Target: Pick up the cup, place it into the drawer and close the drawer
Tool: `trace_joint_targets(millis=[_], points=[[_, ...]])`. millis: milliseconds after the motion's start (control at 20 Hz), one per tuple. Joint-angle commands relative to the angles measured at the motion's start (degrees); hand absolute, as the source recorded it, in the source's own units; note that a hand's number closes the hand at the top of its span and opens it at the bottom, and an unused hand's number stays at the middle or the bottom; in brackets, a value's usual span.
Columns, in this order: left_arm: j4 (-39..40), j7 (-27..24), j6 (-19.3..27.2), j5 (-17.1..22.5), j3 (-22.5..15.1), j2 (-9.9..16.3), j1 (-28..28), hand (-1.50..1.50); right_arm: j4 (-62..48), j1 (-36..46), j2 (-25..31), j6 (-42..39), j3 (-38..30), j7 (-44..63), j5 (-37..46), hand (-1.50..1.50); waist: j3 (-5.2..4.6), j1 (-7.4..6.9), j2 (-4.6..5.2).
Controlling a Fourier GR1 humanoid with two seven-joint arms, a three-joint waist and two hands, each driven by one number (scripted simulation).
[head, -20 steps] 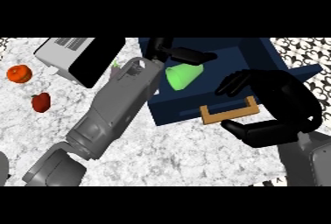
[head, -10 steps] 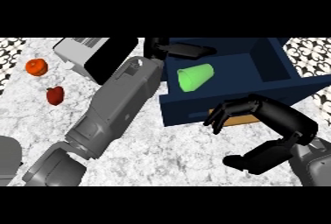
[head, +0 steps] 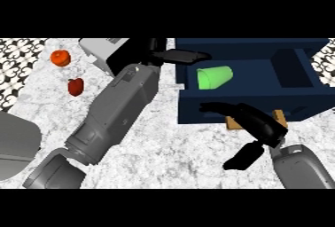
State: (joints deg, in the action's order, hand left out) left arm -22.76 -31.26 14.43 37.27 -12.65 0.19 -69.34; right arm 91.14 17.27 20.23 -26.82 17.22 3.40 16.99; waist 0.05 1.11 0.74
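The green cup (head: 215, 76) lies on its side inside the open dark blue drawer (head: 307, 91), near the drawer's left wall. My left hand (head: 171, 55) is above the drawer's back left corner, fingers straight and apart from the cup, holding nothing. My right hand (head: 254, 121) is against the drawer's front panel. Its fingers (head: 217, 107) stretch left along the panel and its thumb (head: 241, 157) hangs below. The hand hides the middle of the wooden handle (head: 281, 117).
An orange fruit (head: 60, 57) and a red pepper (head: 76, 87) lie on the marble counter (head: 163, 150) at the left. A white and grey box (head: 103, 50) stands behind my left forearm. A grey rounded object (head: 14, 144) sits at the left edge.
My left hand has drawn back from the cup to the drawer's left rim. My right hand has shifted left along the drawer front, fingers stretched out. The cup stays in the drawer.
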Motion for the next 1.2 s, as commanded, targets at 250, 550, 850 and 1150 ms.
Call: trace_joint_targets(millis=[250,550,850,1150], points=[[-6.06,-1.26,-3.2,0.39,0.66,2.16,7.1,-1.5,-32.12,8.31,-3.24,8.4,4.15,-12.51,13.8,1.5,0.08,-5.22,-0.12],[-11.39,0.8,-7.34,1.1,0.39,5.76,13.69,-1.5,-48.21,18.76,-3.47,13.97,-3.42,-22.52,12.58,1.5,0.17,-7.06,-0.11],[-14.96,2.72,-9.2,0.98,-0.18,8.25,14.89,-1.5,-58.21,29.1,-1.96,17.33,-11.29,-25.45,9.51,1.5,0.28,-9.26,0.67],[-16.65,2.6,-12.34,0.89,-0.76,10.8,19.62,-1.5,-62.84,34.9,1.97,18.58,-16.47,-24.62,6.99,1.5,0.26,-11.19,1.24]])
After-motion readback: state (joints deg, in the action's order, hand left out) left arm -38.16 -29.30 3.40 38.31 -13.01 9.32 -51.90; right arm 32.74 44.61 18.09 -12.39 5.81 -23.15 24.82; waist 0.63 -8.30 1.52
